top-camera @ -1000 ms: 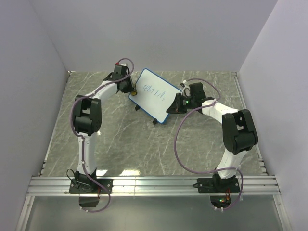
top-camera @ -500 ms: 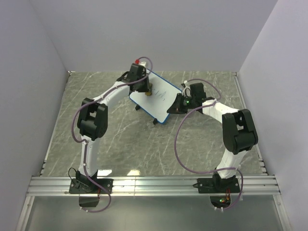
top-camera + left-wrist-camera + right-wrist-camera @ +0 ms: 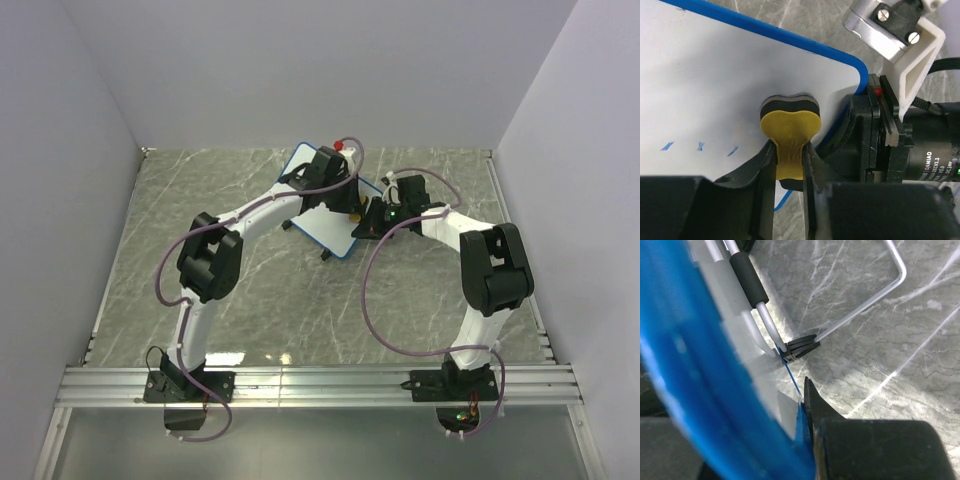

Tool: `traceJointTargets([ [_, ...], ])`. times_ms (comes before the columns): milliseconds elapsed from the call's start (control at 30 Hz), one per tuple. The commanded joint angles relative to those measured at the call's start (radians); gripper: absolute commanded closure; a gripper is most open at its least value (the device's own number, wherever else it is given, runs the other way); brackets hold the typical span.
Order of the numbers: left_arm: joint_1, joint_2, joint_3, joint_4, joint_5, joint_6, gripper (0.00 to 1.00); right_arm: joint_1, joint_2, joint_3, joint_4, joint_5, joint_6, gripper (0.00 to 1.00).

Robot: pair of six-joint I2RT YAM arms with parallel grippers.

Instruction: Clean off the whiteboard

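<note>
The whiteboard (image 3: 325, 222), white with a thin blue frame, stands tilted at the table's far middle. My left gripper (image 3: 789, 161) is shut on the yellow bone-shaped eraser (image 3: 789, 127), whose dark pad presses on the board's face (image 3: 715, 85) near its right corner. A few short blue marks (image 3: 699, 147) show at the lower left of that face. My right gripper (image 3: 802, 415) is shut on the board's blue edge (image 3: 700, 365) and holds it from the right. In the top view the left gripper (image 3: 345, 200) and right gripper (image 3: 368, 222) are close together.
The board's wire stand with black feet (image 3: 801, 346) rests on the grey marble table (image 3: 250, 290). The right wrist body (image 3: 910, 145) sits just right of the eraser. White walls enclose the table on three sides.
My left gripper has swept the eraser to the right across the board, from its left edge to its right corner. The scribbles in the middle are partly wiped off. The right arm has held still.
</note>
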Motion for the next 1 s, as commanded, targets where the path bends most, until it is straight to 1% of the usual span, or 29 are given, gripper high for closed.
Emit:
traceJointTargets([
  [0, 0.002, 0.080, 0.022, -0.066, 0.051, -0.017, 1.00, 0.058, 0.031, -0.018, -0.142, -0.039, -0.050, 1.00],
  [167, 0.116, 0.104, 0.046, -0.089, -0.003, -0.018, 1.00, 0.061, 0.024, -0.016, -0.155, -0.030, -0.061, 1.00],
  [233, 0.166, 0.101, 0.018, -0.088, -0.036, -0.005, 1.00, 0.061, 0.021, -0.016, -0.162, -0.029, -0.069, 1.00],
  [333, 0.205, 0.088, -0.059, -0.063, -0.116, 0.031, 1.00, 0.061, 0.021, -0.015, -0.170, -0.027, -0.075, 1.00],
  [433, 0.205, 0.068, -0.134, -0.034, -0.196, 0.063, 1.00, 0.060, 0.025, -0.009, -0.178, -0.027, -0.079, 1.00],
  [500, 0.206, 0.060, -0.177, -0.014, -0.240, 0.057, 1.00, 0.061, 0.033, -0.001, -0.182, -0.027, -0.081, 1.00],
  [533, 0.206, 0.055, -0.183, -0.011, -0.241, 0.040, 1.00, 0.061, 0.036, 0.002, -0.182, -0.029, -0.084, 1.00],
  [600, 0.205, 0.055, -0.189, -0.009, -0.303, 0.025, 1.00, 0.060, 0.042, 0.014, -0.185, -0.029, -0.082, 1.00],
  [700, 0.205, 0.055, -0.177, -0.017, -0.340, -0.009, 1.00, 0.060, 0.048, 0.030, -0.192, -0.033, -0.082, 1.00],
  [800, 0.199, 0.064, -0.145, -0.028, -0.317, 0.000, 1.00, 0.061, 0.048, 0.034, -0.193, -0.033, -0.084, 1.00],
  [867, 0.177, 0.063, -0.116, -0.038, -0.277, 0.026, 1.00, 0.061, 0.050, 0.034, -0.192, -0.035, -0.084, 1.00],
  [900, 0.165, 0.057, -0.109, -0.035, -0.258, 0.037, 1.00, 0.061, 0.050, 0.033, -0.190, -0.035, -0.084, 1.00],
  [933, 0.136, 0.055, -0.102, -0.025, -0.206, 0.064, 1.00, 0.060, 0.051, 0.030, -0.189, -0.035, -0.083, 1.00],
  [967, 0.118, 0.052, -0.071, -0.032, -0.192, 0.078, 1.00, 0.061, 0.053, 0.027, -0.187, -0.036, -0.082, 1.00],
])
